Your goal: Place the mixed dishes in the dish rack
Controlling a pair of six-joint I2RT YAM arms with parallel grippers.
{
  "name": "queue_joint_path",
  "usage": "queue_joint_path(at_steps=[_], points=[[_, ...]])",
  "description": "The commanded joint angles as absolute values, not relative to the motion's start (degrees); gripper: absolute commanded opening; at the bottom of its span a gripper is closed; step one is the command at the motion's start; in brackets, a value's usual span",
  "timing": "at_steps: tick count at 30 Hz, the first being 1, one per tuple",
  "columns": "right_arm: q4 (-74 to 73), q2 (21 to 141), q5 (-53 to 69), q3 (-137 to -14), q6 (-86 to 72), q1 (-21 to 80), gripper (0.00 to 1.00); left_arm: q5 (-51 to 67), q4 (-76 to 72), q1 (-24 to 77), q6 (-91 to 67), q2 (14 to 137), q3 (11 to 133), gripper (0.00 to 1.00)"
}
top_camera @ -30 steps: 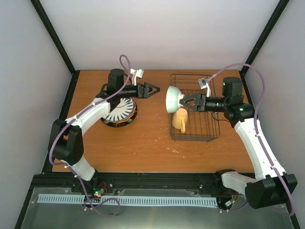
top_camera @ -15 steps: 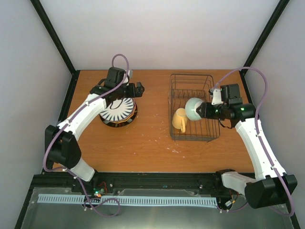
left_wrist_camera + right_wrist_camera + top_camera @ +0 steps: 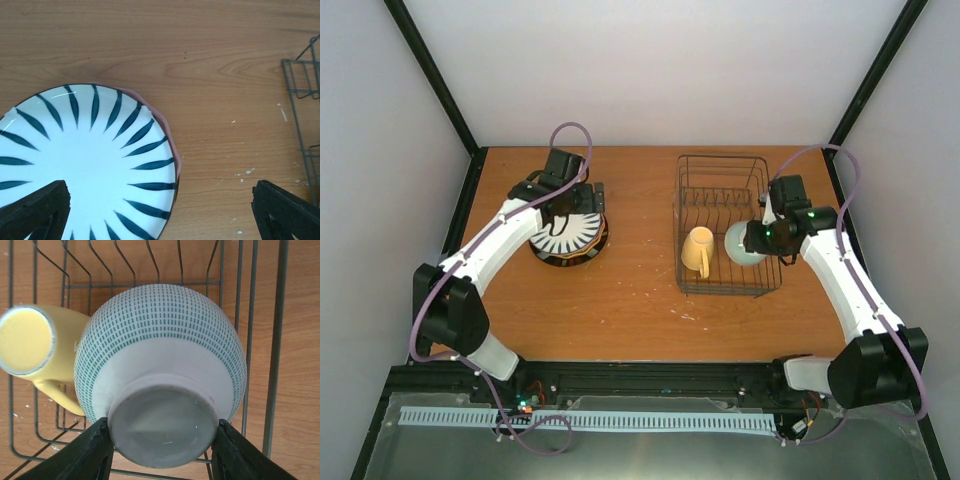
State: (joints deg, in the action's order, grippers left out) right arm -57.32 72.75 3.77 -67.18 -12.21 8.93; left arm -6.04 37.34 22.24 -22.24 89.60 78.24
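Item: mint-green bowl (image 3: 160,340), upside down, its foot clamped by your right end effector (image 3: 162,450). It is above the dish rack (image 3: 720,160), near end, just right of the yellow mug (image 3: 698,250). Item: striped plate (image 3: 75,165), left of rack, directly under your left end effector (image 3: 160,210), whose fingers are spread wide.

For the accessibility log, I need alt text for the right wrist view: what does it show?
An upturned white bowl with green dashes fills the view, its base clamped between the fingers of the right gripper, over the wire dish rack. A yellow mug sits in the rack beside it.
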Motion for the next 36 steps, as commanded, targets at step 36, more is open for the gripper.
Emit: queue_joint_path(at_steps=[36], points=[[-54.6, 88.0, -0.2, -66.1, -14.8, 15.0, 0.08, 11.7, 33.7, 1.0, -19.9, 82.6, 59.9, 1.00]])
